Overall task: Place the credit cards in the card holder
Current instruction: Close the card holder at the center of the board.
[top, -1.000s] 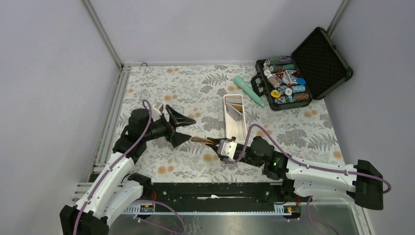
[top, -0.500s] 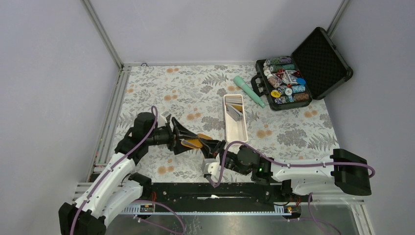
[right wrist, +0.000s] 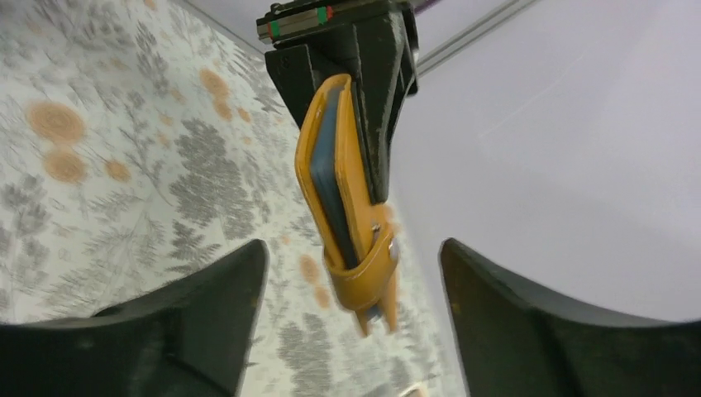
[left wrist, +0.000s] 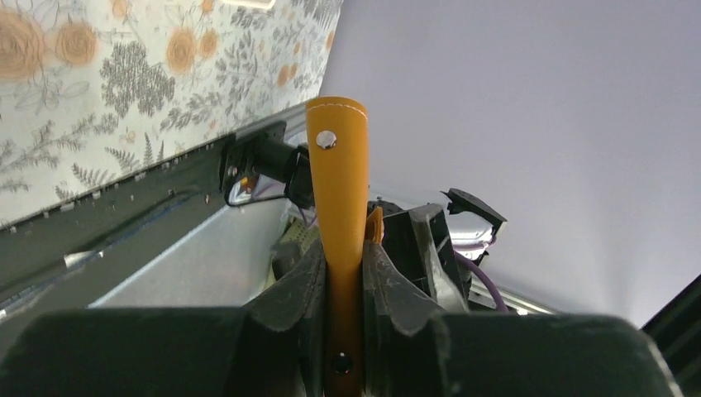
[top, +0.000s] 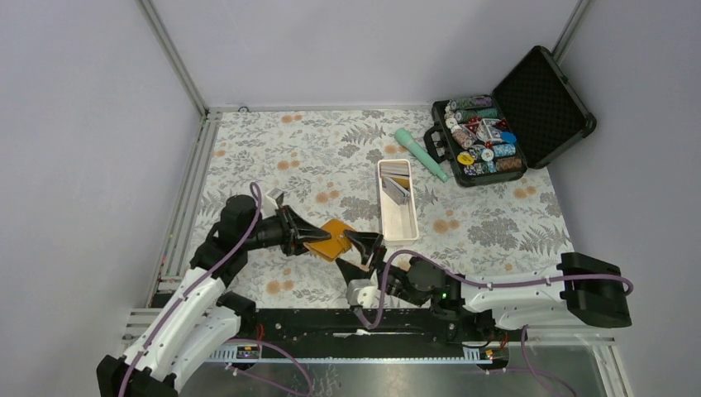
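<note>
The orange card holder (top: 331,240) hangs above the table's near middle, closed, its snap tab sticking out. My left gripper (top: 304,236) is shut on its left end. In the left wrist view the card holder (left wrist: 338,190) stands clamped between both fingers, with my left gripper (left wrist: 343,269) around it. My right gripper (top: 361,255) is open just right of the holder and not touching it. In the right wrist view the card holder (right wrist: 345,207) dangles ahead of my open right gripper (right wrist: 351,318). The credit cards (top: 398,185) lie at the far end of a white tray (top: 398,219).
An open black case (top: 512,116) full of poker chips sits at the back right. A teal tube (top: 420,154) lies beside it, just behind the tray. A metal frame rail (top: 186,194) runs along the table's left edge.
The card holder passed from my right gripper to my left: the left one closed on it, and the right one opened and pulled back toward the near edge.
</note>
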Tool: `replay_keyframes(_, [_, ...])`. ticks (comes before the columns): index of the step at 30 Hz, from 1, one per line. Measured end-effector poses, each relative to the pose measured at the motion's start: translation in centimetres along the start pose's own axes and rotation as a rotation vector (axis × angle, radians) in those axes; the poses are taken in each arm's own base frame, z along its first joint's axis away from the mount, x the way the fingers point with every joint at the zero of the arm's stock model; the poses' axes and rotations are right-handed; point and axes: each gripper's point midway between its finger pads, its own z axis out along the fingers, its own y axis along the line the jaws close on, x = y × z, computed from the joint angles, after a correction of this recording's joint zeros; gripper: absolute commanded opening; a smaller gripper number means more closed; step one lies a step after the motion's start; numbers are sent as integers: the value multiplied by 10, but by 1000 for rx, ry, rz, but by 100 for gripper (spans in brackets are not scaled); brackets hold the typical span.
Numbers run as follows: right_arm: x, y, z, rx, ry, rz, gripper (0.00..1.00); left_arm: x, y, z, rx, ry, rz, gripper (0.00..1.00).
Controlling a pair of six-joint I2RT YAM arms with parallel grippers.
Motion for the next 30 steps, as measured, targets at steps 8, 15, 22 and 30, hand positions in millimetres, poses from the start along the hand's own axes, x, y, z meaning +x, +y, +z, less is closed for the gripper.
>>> replay_keyframes(8, [-1, -26, -31, 150, 10, 290, 100, -16, -27, -20, 168, -235, 235, 0])
replay_keyframes(15, [19, -53, -46, 290, 22, 707, 100, -32, -34, -25, 272, -366, 410, 0])
replay_keyframes(22, [36, -77, -56, 372, -123, 1289, 100, -25, -59, -39, 391, -431, 628, 0])
replay_keyframes(30, [10, -50, -32, 129, -269, 1751, 89, -7, -84, -57, 523, -452, 754, 0])
